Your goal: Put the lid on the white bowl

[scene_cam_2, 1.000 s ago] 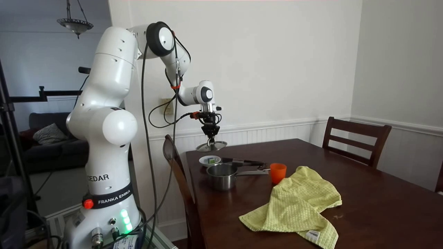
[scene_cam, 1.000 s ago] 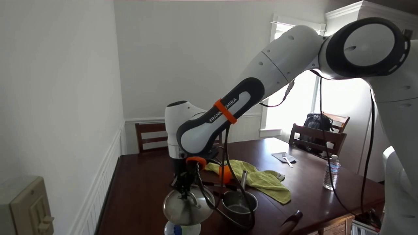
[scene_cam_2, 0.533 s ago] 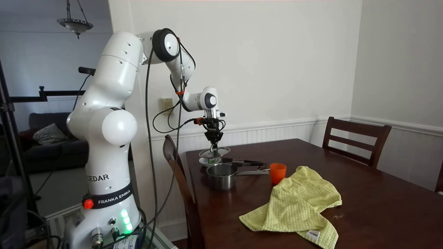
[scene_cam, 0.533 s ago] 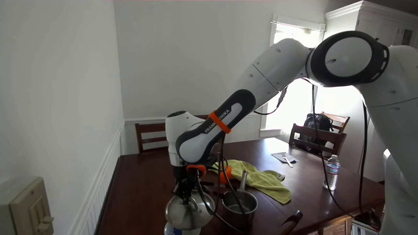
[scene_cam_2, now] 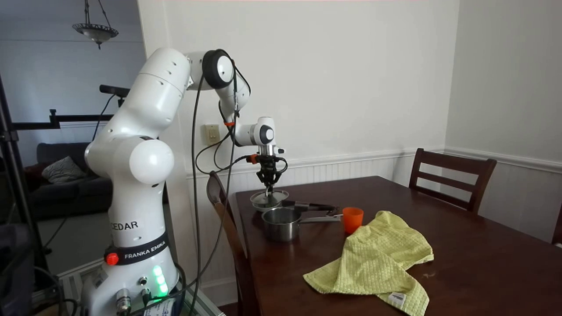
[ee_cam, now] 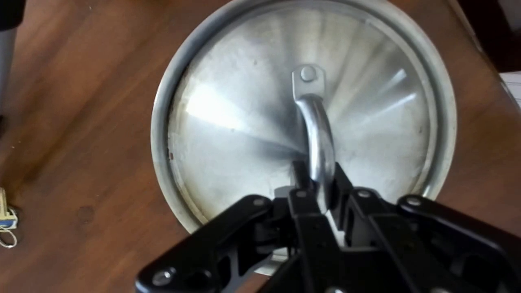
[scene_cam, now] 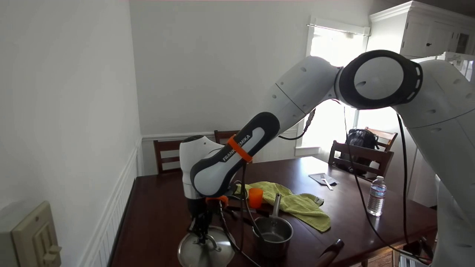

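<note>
**The lid is held over the white bowl**

In an exterior view the lid sits over the bowl, and only a pale sliver of the bowl shows below it; whether the two touch cannot be told. The fingers clamp the lid's arched metal handle from both sides. Just beside the bowl stands the grey metal pot. Near the pot is an orange cup, and beside the cup a yellow-green cloth lies rumpled on the dark counter. Well apart from these, in an exterior view, a water bottle stands upright near the counter's edge.
</note>
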Controlling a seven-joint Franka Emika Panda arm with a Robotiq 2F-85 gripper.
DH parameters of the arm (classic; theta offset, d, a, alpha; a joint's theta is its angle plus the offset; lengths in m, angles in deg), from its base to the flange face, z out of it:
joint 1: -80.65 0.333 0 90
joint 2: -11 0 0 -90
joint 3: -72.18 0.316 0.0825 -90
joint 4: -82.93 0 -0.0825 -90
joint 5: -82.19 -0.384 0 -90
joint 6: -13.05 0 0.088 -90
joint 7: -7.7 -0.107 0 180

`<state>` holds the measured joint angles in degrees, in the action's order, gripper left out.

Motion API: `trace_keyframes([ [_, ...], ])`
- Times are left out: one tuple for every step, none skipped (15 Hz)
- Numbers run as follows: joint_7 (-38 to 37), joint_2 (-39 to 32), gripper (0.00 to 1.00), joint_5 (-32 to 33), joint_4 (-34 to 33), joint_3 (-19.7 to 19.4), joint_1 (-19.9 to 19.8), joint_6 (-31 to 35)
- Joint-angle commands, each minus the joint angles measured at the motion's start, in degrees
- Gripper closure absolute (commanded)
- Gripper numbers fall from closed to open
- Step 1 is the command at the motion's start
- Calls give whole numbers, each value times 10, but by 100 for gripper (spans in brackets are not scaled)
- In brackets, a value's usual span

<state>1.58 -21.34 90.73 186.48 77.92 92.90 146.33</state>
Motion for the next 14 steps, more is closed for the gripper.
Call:
trace_keyframes([
  [39, -8, 96, -18, -11, 14, -6, -2],
  [41, -8, 96, -19, -11, 14, -6, -6],
  [43, -7, 96, -18, -9, 15, -5, -6],
  [43, -7, 96, -18, -8, 14, -5, -7],
  [45, -8, 96, -18, -8, 15, -5, -8],
  [46, -9, 96, -18, -9, 15, -5, -9],
  [49, -10, 96, -18, -9, 16, -6, -10],
  [50, -12, 96, -18, -10, 15, -5, -11],
  [53, -14, 96, -19, -12, 16, -6, -13],
  [53, -16, 96, -18, -14, 15, -5, -16],
  [55, -18, 96, -18, -14, 15, -5, -17],
  [56, -21, 96, -19, -15, 16, -6, -18],
  [58, -23, 96, -19, -16, 16, -6, -16],
  [59, -25, 96, -19, -16, 16, -6, -16],
])
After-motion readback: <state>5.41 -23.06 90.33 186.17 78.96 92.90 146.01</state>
